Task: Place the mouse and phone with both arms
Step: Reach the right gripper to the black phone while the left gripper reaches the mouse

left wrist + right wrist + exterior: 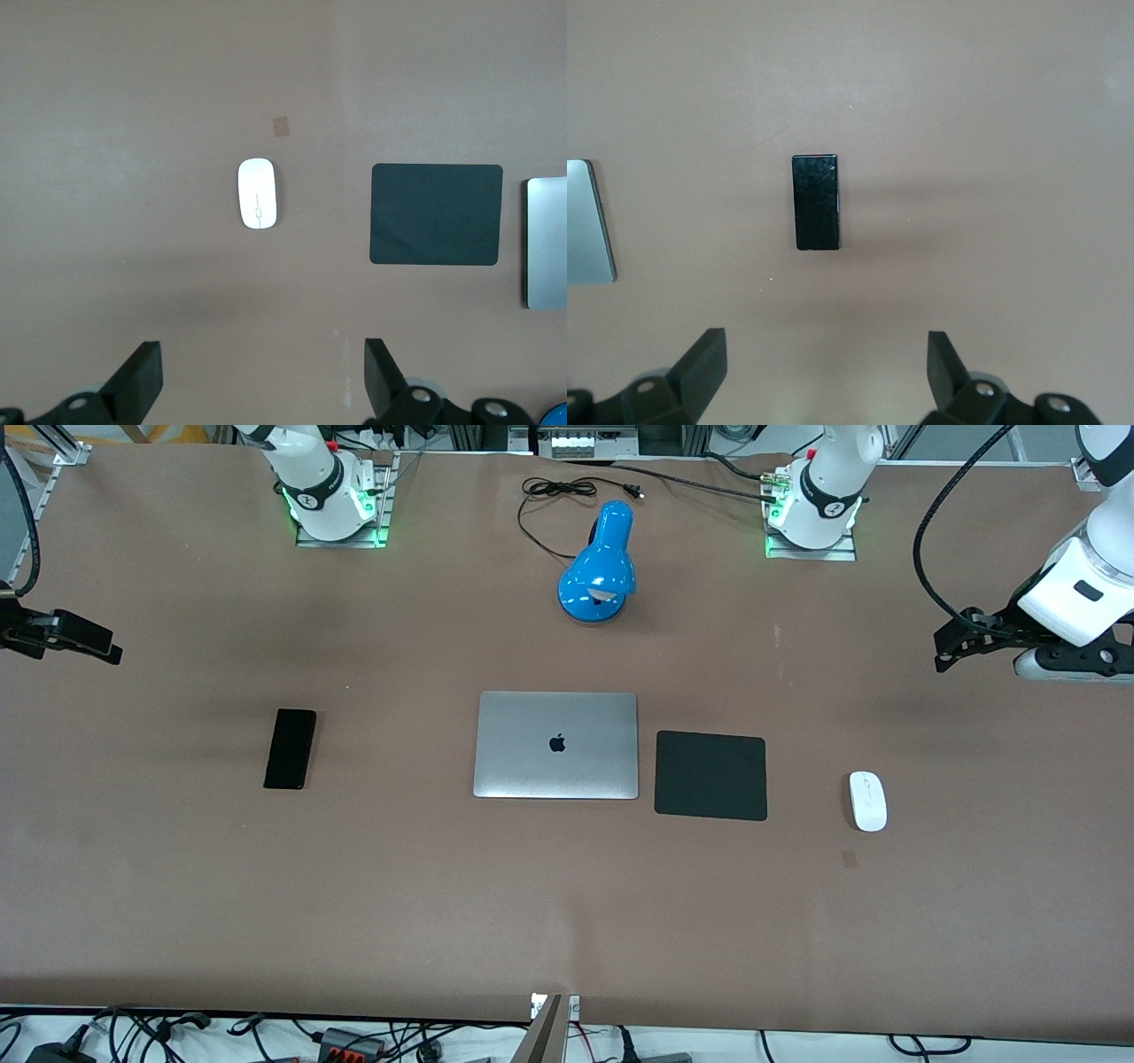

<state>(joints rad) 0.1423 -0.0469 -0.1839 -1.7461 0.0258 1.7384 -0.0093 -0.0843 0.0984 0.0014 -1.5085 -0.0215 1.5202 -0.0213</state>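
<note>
The white mouse [868, 801] lies on the brown table toward the left arm's end, beside the mouse pad; it also shows in the left wrist view [257, 205]. The black phone [290, 748] lies flat toward the right arm's end, beside the laptop; it also shows in the right wrist view [816, 214]. My left gripper [946, 646] [263, 376] is open and empty, held high over bare table at its end. My right gripper [111, 646] [826, 372] is open and empty, held high over bare table at its end.
A closed silver laptop [556, 745] lies mid-table, with a black mouse pad [710, 775] beside it toward the mouse. A blue desk lamp [600, 564] with a black cord stands farther from the camera than the laptop.
</note>
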